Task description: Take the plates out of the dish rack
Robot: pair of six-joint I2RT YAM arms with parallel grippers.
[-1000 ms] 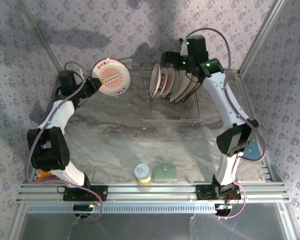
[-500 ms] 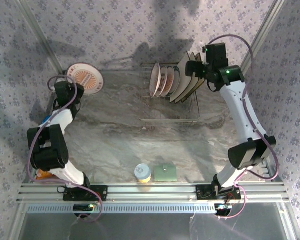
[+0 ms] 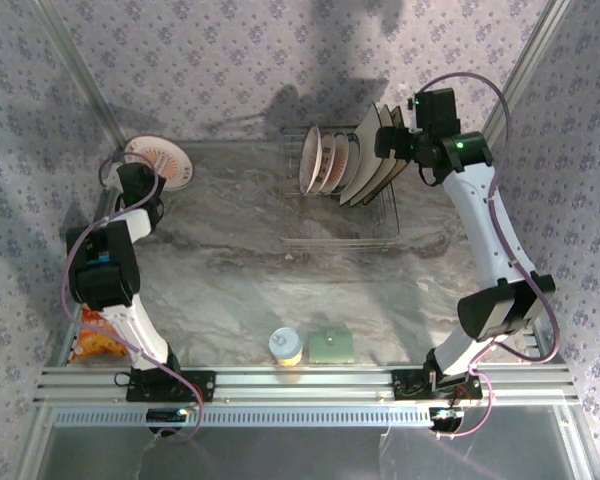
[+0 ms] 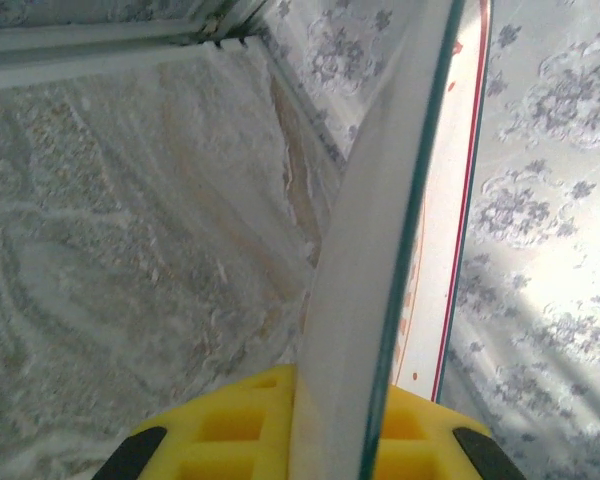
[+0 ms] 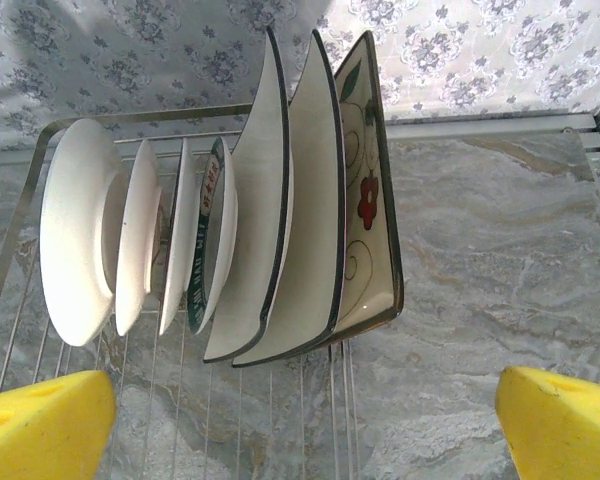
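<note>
The dish rack (image 3: 340, 228) stands on the far half of the marbled table (image 3: 230, 270), right of centre. Seen from the right wrist, it holds 7 plates on edge between its wires. There are 4 round plates (image 5: 75, 260) on the left and 3 square plates (image 5: 310, 240) on the right. The rightmost square, the flower-printed plate (image 5: 365, 200), carries 1 red bloom. Of the 4 round ones, the 1 next to the squares shows a teal rim and an orange pattern, and the other 3 show plain white.

1 more round plate (image 3: 162, 160) is at the far left corner of the table, clamped in the left gripper (image 3: 145, 174). In the left wrist view its teal-rimmed edge (image 4: 375, 250) runs up between the 2 yellow fingers (image 4: 230, 430), which are pressed against it. Whether it touches the table I cannot tell.

The right gripper (image 3: 392, 142) hovers at the far right end of the rack, just beside the square plates. Its 2 yellow fingers (image 5: 40, 430) are spread wide with nothing between them.

Near the front edge, well apart from the rack, sit 1 small jar (image 3: 286, 346) and 1 green pad (image 3: 331, 345), side by side. 1 orange bag (image 3: 95, 340) lies at the near left.
</note>
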